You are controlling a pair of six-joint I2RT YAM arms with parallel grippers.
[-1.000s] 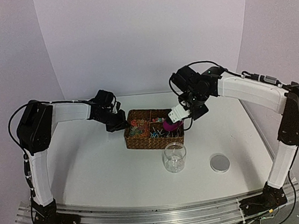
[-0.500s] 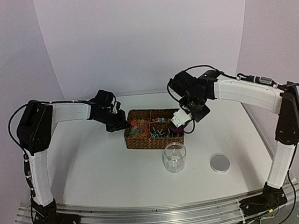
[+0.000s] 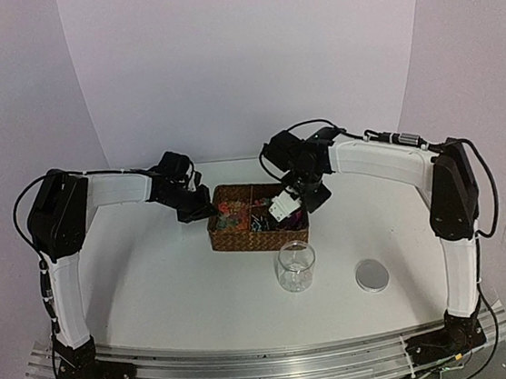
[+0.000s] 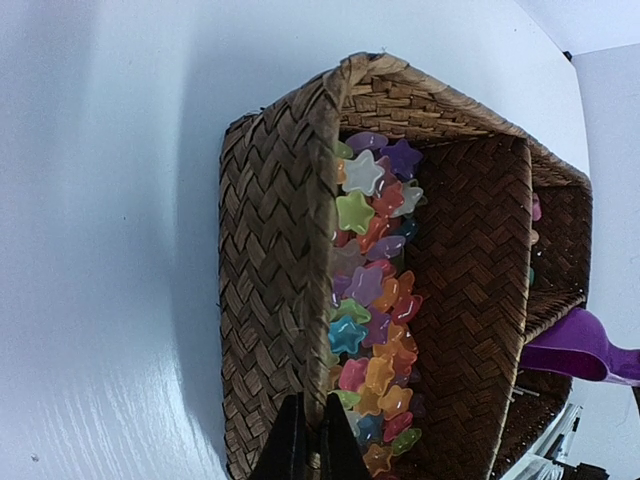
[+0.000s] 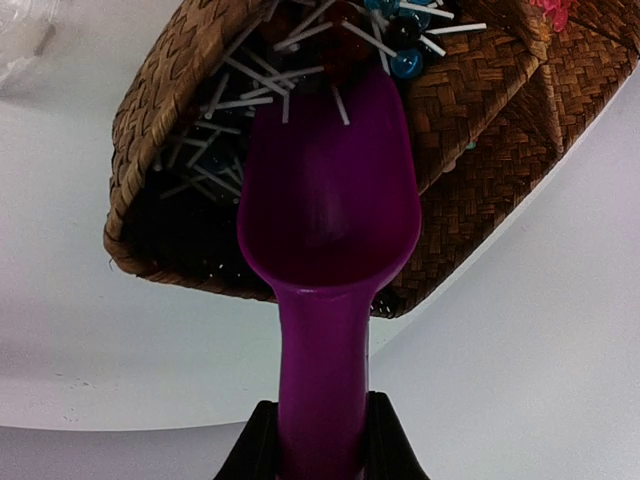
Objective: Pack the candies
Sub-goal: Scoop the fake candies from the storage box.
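The candies (image 4: pixel 375 300) are small star-shaped sweets in mixed pink, orange, green, blue and purple, heaped in the left compartment of a woven basket (image 4: pixel 270 250). My left gripper (image 4: pixel 305 450) is shut on the basket's left wall at its rim, also seen from above (image 3: pixel 202 211). My right gripper (image 5: pixel 320 445) is shut on the handle of a magenta scoop (image 5: pixel 330 200). The scoop's bowl looks empty and hangs over the lollipop compartment (image 5: pixel 290 60). In the top view the right gripper (image 3: pixel 284 208) is over the basket's (image 3: pixel 240 238) right half.
A clear glass jar (image 3: pixel 297 267) stands open in front of the basket. Its round silver lid (image 3: pixel 372 275) lies to the right of it. The scoop's tip also shows in the left wrist view (image 4: pixel 580 345).
My right arm has swung left, carrying the scoop from the basket's right edge to over its right compartment. The left arm has stayed on the basket wall.
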